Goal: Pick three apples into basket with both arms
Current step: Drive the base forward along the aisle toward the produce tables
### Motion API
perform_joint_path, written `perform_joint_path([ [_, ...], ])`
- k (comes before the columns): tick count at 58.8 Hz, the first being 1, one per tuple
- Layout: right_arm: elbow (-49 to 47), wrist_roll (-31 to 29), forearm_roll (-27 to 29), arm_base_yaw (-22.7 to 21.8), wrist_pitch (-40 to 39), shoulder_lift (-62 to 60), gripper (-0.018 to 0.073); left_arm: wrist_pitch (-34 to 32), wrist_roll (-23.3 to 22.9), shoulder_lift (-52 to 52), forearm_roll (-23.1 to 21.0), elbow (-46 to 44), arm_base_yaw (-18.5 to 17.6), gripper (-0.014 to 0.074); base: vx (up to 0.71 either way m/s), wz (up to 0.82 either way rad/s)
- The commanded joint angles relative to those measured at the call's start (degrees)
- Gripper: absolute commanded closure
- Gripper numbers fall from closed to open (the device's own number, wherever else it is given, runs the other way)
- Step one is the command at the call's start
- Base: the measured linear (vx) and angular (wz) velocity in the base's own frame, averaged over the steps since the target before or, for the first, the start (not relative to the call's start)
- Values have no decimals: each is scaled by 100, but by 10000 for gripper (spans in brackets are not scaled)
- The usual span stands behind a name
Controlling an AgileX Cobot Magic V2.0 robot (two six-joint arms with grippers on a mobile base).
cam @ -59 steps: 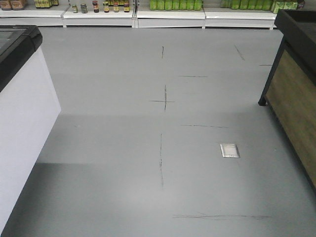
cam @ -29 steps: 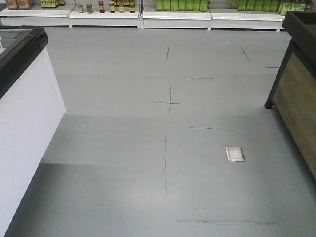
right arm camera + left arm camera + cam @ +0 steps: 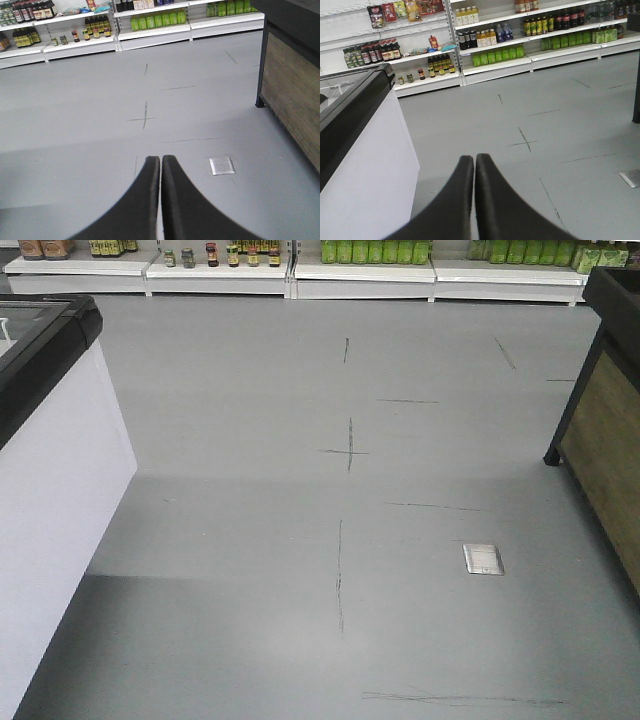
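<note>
- Apples and basket: neither shows in any view.
- Left gripper [image 3: 474,159]: fingers [image 3: 462,182] pressed together, empty, pointing toward the floor cross [image 3: 524,142].
- Right gripper [image 3: 160,160]: fingers [image 3: 175,182] also pressed together, nothing between them.
- Metal floor plate [image 3: 483,559] lies nearer than the cross, to its right.
- White freezer [image 3: 55,490] stands left of the cross, wood-panelled stand [image 3: 605,440] right, bottle shelves [image 3: 365,262] beyond.

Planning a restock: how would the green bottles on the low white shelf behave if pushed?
The green bottles stand upright, taller than wide, so probably tip-prone. They sit packed in a row, so neighbours would likely shift too. Material and weight cannot be told.
</note>
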Motion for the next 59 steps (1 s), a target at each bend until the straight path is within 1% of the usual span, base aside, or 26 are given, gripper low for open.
perform_joint_path([
  [1,51,1,-96,-18,-416,-9,564,-366,-31,-78,-72,-147,-48,594,6,1],
  [27,51,1,-96,-18,-416,-9,564,-366,-31,-78,-72,-147,-48,594,9,-2],
  [59,51,1,-96,-18,-416,-9,564,-366,-31,-78,-72,-147,-48,594,17,-5],
])
